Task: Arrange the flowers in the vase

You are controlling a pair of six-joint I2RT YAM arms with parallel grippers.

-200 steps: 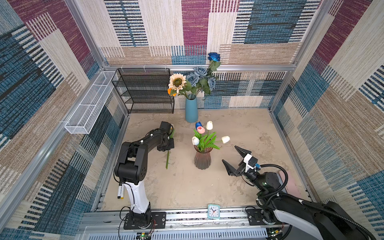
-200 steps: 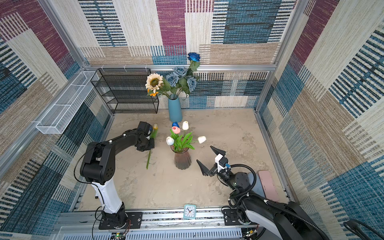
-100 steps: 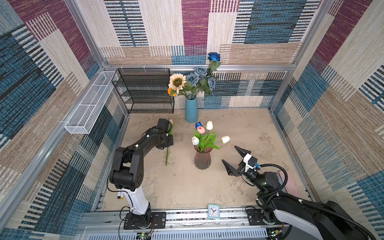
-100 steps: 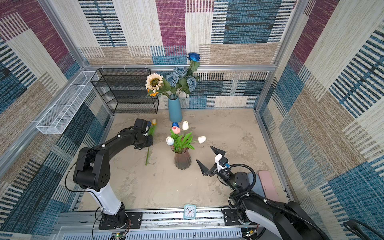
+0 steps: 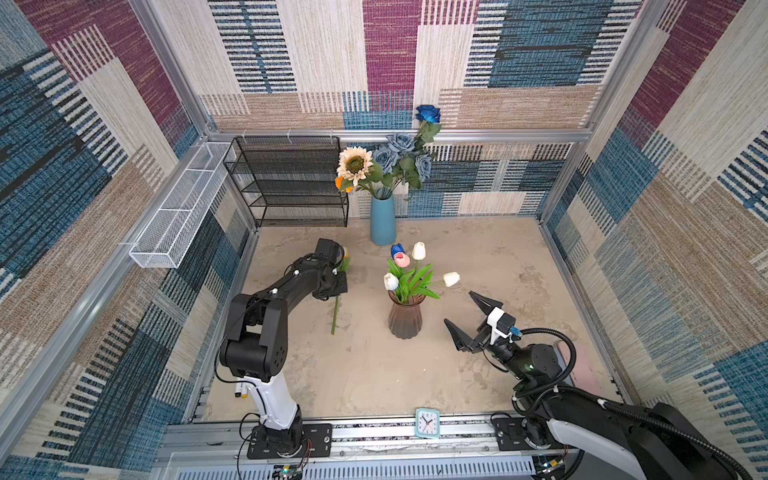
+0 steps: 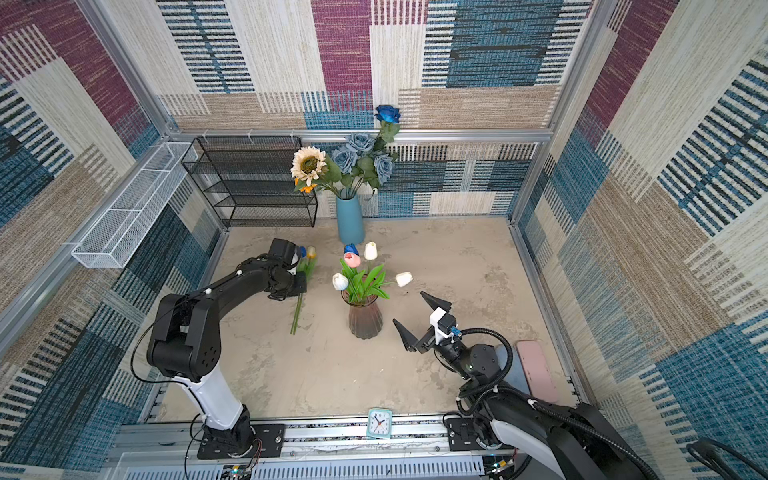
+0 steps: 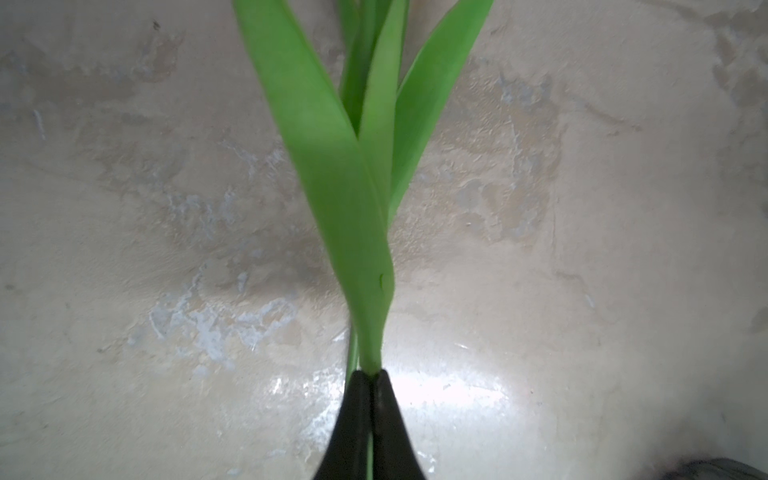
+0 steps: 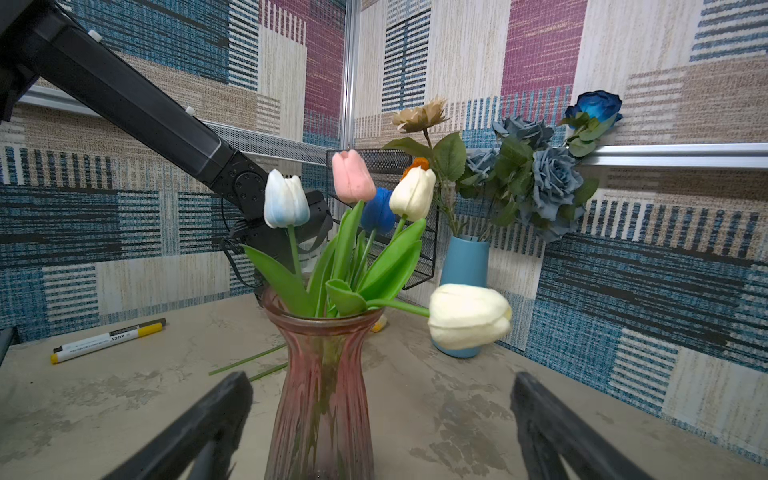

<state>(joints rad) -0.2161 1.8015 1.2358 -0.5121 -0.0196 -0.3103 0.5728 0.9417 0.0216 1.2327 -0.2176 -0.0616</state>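
Note:
A pink glass vase [image 5: 405,320] [image 6: 365,320] [image 8: 320,395] stands mid-table. It holds several tulips: white, pink and blue blooms [image 5: 402,259] with green leaves. To its left my left gripper [image 7: 371,376] [image 5: 336,287] is shut on the green stem of a blue tulip [image 6: 311,251]. The leaves [image 7: 353,187] fan out past the fingertips, and the stem [image 5: 333,316] lies low over the table. A second thin stem [image 8: 266,372] lies alongside. My right gripper [image 5: 458,306] [image 6: 408,306] [image 8: 380,376] stands wide open, empty, just right of the vase and facing it.
A blue vase [image 5: 383,220] with dusty-blue roses, one deep-blue rose and a cream sunflower stands at the back wall. A black wire shelf [image 5: 291,183] and a white mesh basket [image 5: 178,220] fill the back left. A clock [image 5: 427,423] sits at the front edge. A marker pen [image 8: 108,340] lies left.
My left arm has shifted its elbow and lifted the held tulip slightly. The right arm has not moved.

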